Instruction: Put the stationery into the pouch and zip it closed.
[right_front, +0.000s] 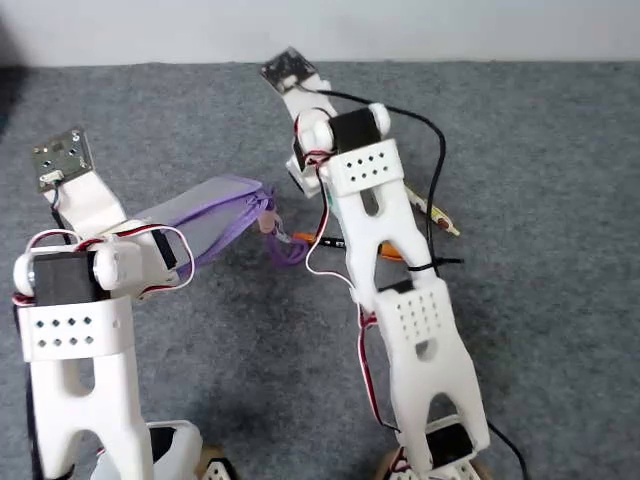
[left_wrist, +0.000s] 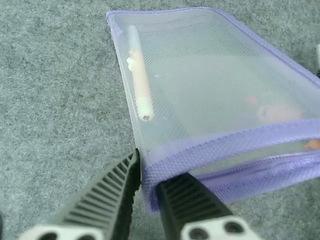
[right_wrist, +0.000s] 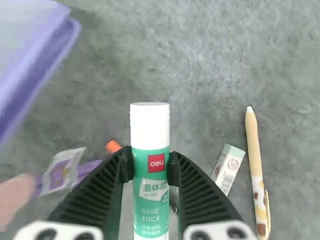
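Left gripper is closed tight on a corner of the purple mesh pouch, which is held up above the grey mat with one pale pen inside, while right gripper is clamped around the glue stick, near a loose yellow pen and an eraser on the mat.

The pouch runs off the edge; the glue stick too.

Bright, even, diffuse light; soft shadows close beside the arms on the grey mat; pale sheen across the pouch; dim upper-left corner in high view.
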